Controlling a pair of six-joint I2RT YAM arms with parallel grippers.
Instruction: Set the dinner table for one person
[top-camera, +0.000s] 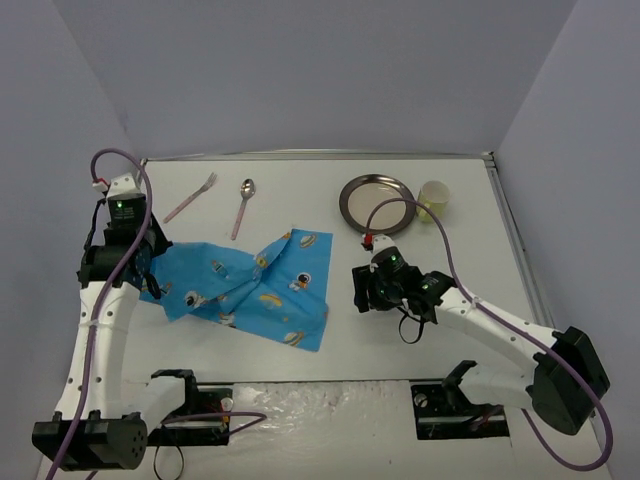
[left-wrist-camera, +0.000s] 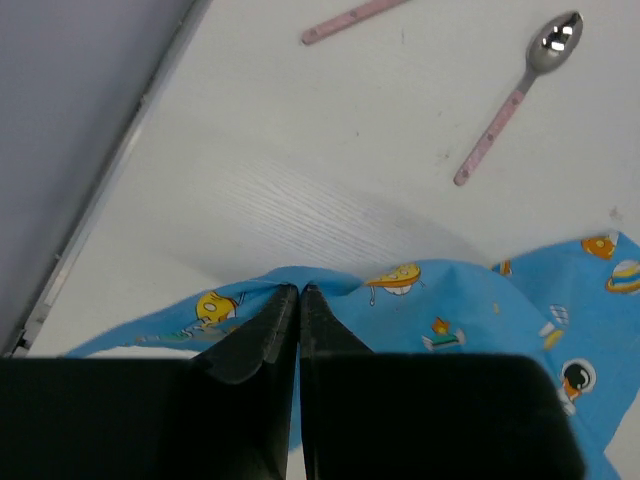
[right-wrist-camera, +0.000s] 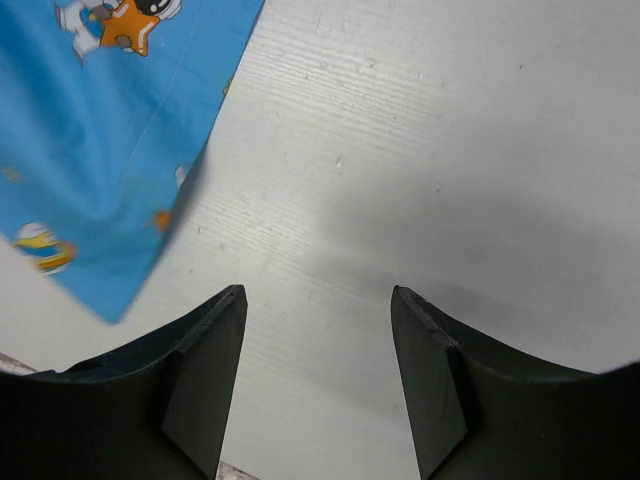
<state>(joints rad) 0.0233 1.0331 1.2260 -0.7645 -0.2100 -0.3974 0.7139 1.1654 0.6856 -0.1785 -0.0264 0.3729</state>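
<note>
Dinner table (top-camera: 300, 195): white top with a thin metal edge. It lies under both arms and carries everything noted below.

Left gripper (left-wrist-camera: 298, 295): fingers pressed together, pinching a raised fold at the edge of the blue cartoon-printed cloth mat (left-wrist-camera: 480, 310). In the top view this gripper (top-camera: 152, 268) sits at the mat's left end. From there the cloth mat (top-camera: 260, 290) spreads away to the gripper's right, rumpled, with folds running across it and its far right part flatter on the table.

Ahead of the left fingers, on bare table:
- fork (top-camera: 192, 197), pink handle (only the handle (left-wrist-camera: 355, 18) shows in the wrist view), lying apart from the mat.
- spoon (left-wrist-camera: 520, 90), pink handle and shiny bowl, ahead and to the right, also clear of the mat. In the top view the spoon (top-camera: 243, 207) lies just right of the fork, not touching it.

Right gripper (right-wrist-camera: 318, 295): fingers spread wide apart, nothing between them, white table surface below. The mat's corner (right-wrist-camera: 90, 130) lies ahead and to the left of these fingers, not touching them. From above, the right gripper (top-camera: 360, 290) is just off the mat's right edge.

Containers, both beyond the right gripper:
- plate (top-camera: 376, 201), round and metallic; its face shows only reflective metal.
- cup (top-camera: 434, 198), pale yellowish, upright, just beside the plate on its right. I cannot tell its contents from this view.
</note>
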